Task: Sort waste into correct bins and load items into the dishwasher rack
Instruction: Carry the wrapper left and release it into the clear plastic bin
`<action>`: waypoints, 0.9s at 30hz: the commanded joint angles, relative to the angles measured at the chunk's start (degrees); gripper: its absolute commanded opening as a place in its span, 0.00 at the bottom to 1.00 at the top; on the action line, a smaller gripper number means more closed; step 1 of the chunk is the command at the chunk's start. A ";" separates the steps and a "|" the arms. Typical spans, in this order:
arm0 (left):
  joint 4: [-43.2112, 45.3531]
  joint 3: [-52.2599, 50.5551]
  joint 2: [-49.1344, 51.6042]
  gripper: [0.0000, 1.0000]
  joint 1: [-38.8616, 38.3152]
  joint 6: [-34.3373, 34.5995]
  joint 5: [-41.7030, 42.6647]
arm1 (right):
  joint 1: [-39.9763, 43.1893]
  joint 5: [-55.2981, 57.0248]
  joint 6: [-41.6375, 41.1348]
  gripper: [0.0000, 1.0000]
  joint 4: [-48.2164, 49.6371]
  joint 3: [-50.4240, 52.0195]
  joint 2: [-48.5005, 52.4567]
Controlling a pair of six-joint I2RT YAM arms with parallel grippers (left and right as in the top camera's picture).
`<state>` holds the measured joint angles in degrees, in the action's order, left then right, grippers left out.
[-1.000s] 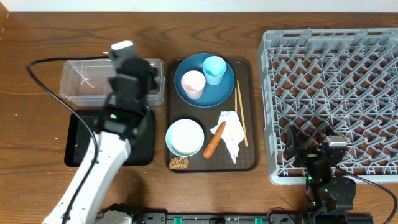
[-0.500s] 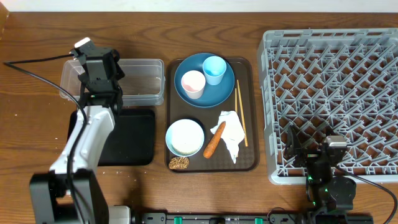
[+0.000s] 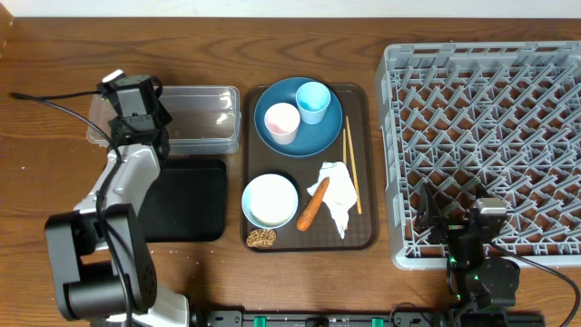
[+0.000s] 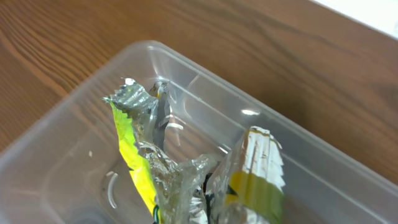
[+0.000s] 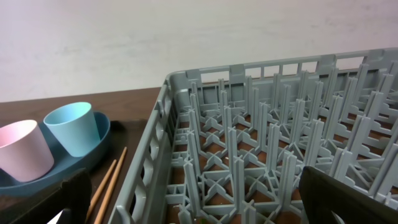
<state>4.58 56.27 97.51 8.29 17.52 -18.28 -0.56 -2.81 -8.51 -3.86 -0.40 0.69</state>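
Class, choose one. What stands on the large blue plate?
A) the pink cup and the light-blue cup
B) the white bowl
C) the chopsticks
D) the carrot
A: the overhead view shows the pink cup and the light-blue cup standing side by side on the blue plate.

Left of the tray (image 3: 369,182), my left gripper (image 3: 136,98) hides its own fingers from overhead, along with the tub's (image 4: 205,93) left end and the wrapper (image 4: 138,155). Up close, the wrapper's lower end runs off the bottom edge, its right fold is blurred, and the tub is cropped. Right of the tray, my right gripper (image 5: 196,202) shows only dark blurred fingers (image 5: 348,193) in the bottom corners. The pink cup (image 5: 22,152) and chopsticks (image 5: 107,183) are cut off.
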 commanded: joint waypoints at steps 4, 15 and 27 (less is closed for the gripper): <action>1.46 0.98 0.31 0.45 0.15 -0.79 0.04 | 0.17 -0.02 0.44 0.99 -0.22 0.09 -0.31; 4.66 0.98 -5.42 0.65 0.15 -1.44 0.04 | 0.17 -0.02 0.44 0.99 -0.20 0.11 -0.31; -7.02 0.98 -7.34 0.87 0.15 -1.40 0.04 | 0.17 -0.02 0.44 0.99 -0.20 0.11 -0.31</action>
<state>-1.17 56.40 90.13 8.29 16.29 -17.91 -0.56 -2.81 -8.51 -3.84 -0.40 0.69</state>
